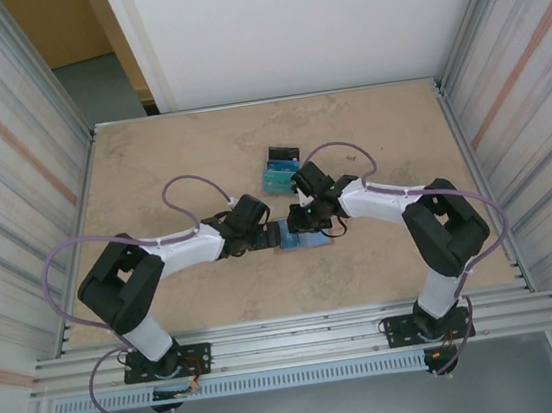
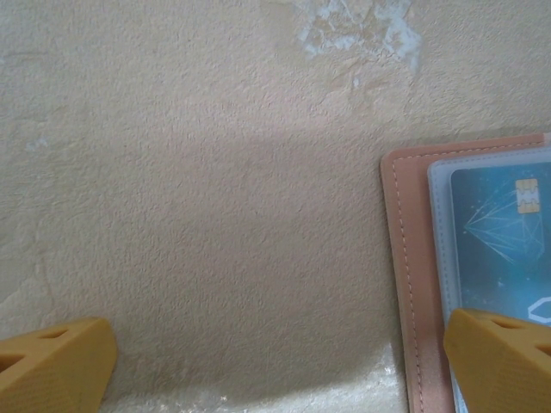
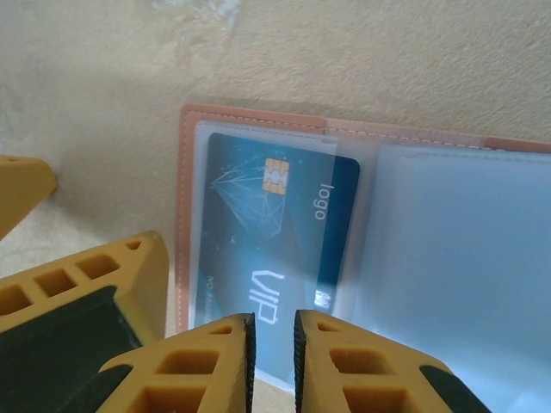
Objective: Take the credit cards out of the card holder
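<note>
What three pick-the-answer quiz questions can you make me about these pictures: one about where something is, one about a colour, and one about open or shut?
1. Where do the loose cards lie?
A) on the table, just beyond the card holder
B) beside the left arm's base
C) on top of the right arm

2. What colour is the card holder's outer edge?
A) green
B) salmon pink
C) white

3. How do the left gripper's jaws stand?
A) shut tight
B) shut on a card
C) wide open

Answers:
1 A: the top view shows them on the table past the holder.
2 B: both wrist views show a pink stitched border.
3 C: its yellow fingers sit at opposite sides of the left wrist view.
</note>
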Action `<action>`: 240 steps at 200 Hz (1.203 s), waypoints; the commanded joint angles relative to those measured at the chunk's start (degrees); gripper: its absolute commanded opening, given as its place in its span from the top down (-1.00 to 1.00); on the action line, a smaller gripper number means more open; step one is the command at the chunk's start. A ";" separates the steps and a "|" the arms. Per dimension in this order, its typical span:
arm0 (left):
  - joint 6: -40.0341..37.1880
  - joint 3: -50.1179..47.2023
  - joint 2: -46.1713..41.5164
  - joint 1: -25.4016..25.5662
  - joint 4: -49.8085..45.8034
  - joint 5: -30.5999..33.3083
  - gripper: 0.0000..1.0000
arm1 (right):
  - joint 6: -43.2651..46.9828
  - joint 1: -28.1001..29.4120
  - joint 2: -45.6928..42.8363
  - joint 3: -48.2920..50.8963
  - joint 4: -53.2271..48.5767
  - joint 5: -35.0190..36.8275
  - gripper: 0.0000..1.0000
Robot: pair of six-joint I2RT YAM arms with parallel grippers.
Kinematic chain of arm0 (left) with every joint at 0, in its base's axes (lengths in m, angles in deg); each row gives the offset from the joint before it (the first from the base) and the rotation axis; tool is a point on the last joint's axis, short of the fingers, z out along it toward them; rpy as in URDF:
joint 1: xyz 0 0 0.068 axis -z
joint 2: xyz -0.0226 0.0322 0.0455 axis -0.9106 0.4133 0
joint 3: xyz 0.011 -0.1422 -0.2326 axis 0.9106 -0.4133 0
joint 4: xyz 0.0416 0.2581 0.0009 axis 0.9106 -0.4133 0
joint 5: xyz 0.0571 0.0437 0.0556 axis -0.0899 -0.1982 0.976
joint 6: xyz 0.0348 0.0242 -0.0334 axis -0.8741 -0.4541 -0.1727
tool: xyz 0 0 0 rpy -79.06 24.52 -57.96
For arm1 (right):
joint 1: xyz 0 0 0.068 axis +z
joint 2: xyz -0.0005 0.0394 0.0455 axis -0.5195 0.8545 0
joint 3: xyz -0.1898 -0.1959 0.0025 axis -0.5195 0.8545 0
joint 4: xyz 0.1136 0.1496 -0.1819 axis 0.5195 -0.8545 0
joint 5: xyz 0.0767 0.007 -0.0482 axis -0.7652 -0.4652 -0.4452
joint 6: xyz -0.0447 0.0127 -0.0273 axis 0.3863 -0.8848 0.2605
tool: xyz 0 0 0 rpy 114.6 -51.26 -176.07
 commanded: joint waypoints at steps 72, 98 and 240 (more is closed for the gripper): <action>-1.73 3.11 6.26 1.39 -4.71 1.65 -0.97 | -2.70 -0.69 3.39 -0.32 -0.45 0.59 0.50; -2.02 4.25 7.69 2.05 -6.89 3.22 -0.97 | -3.25 -1.12 3.25 0.72 0.82 -0.37 0.49; -2.60 6.56 10.71 2.85 -10.54 4.60 -0.97 | -8.13 -5.04 2.84 9.36 21.03 -18.92 0.60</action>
